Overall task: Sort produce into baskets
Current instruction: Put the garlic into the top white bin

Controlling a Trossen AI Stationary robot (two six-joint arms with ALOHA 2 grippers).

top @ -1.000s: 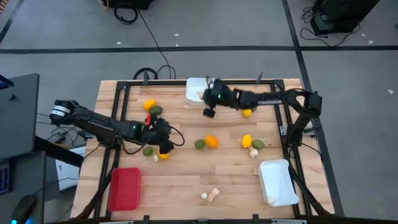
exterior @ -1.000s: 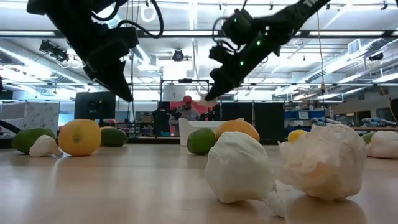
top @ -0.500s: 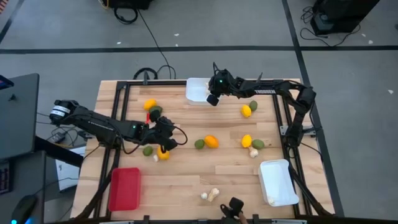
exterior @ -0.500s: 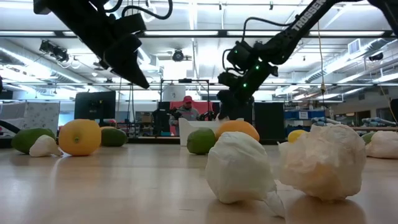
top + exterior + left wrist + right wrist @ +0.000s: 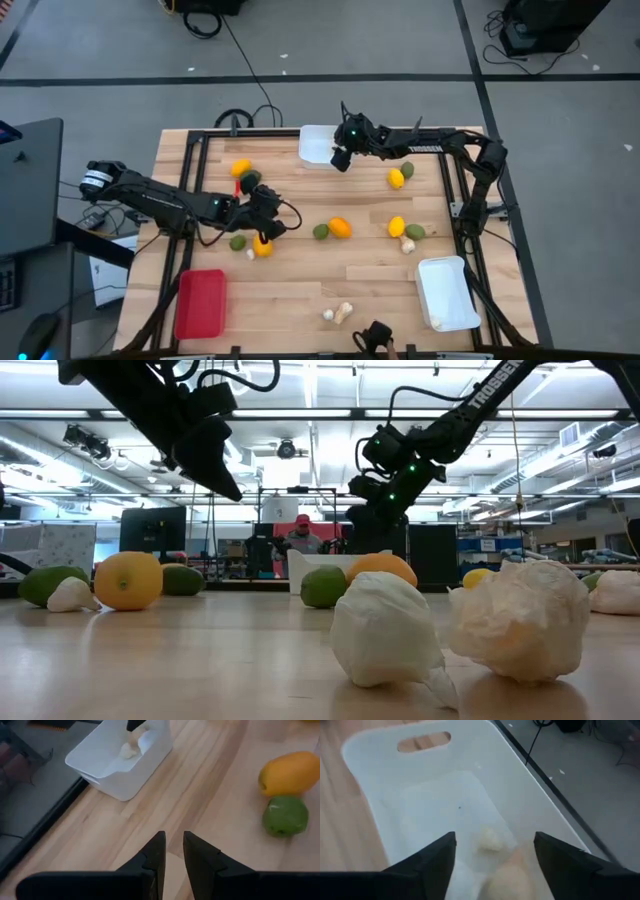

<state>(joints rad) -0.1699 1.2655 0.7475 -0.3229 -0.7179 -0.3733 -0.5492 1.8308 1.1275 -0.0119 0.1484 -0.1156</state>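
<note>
The wooden table (image 5: 300, 290) fills the middle of the high view. A red basket (image 5: 200, 304) sits at its lower left, one white basket (image 5: 445, 292) at the lower right, another white basket (image 5: 313, 143) at the top centre. The right gripper (image 5: 340, 160) hangs over that top basket, fingers spread wide, pale garlic bulbs (image 5: 487, 839) below. The left gripper (image 5: 268, 228), nearly closed and empty, hovers left of centre. Oranges (image 5: 340, 227), green fruits (image 5: 320, 232) and garlic bulbs lie scattered mid-table.
</note>
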